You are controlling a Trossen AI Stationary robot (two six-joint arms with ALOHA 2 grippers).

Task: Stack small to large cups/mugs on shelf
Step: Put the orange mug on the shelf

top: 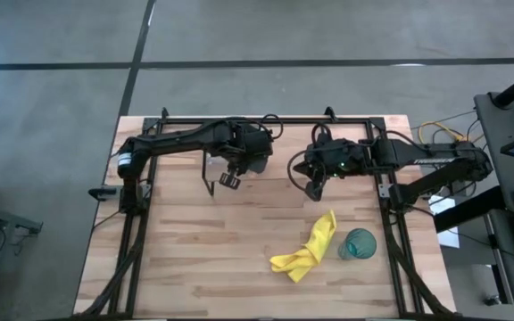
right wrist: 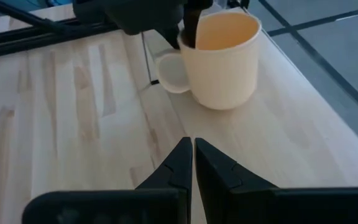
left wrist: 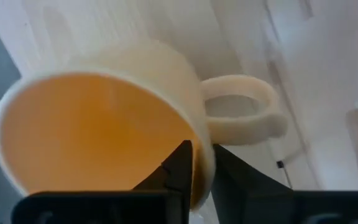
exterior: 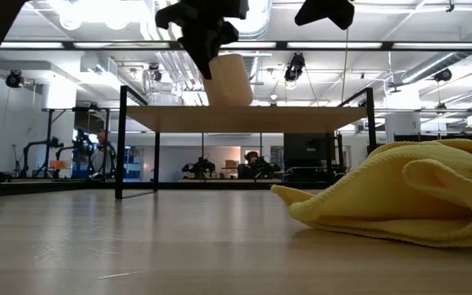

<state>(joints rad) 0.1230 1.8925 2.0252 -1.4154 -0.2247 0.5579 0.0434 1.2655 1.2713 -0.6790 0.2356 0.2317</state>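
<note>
Gripping the mug [left wrist: 98, 124] by its rim, the left end effector [left wrist: 201, 171] has one finger inside the orange interior and one outside the cream wall; handle sticks out sideways, mug tilted in the left wrist view; in the right wrist view the mug [right wrist: 219, 59] sits over the light-wood shelf [right wrist: 278, 137], whether its base touches the board cannot be told; low view shows the mug [exterior: 228, 79] at the top of the shelf board [exterior: 244, 117], which stands on thin black rod legs at the far side of the tabletop [top: 230, 241]; right end effector [right wrist: 192, 165] has its fingers pressed together, holding nothing, hovering above the shelf and pointed at the mug; from above it sits beside the left arm near the far edge; teal tumbler [top: 358, 243] stands on the tabletop near the right side, just beside the crumpled yellow cloth [top: 309, 250]; tabletop is pale wood planks inside a black metal frame; grey concrete floor with dark seams around it; low view looks into a big workshop with ceiling lights, ducts, racks and other equipment far behind.
</note>
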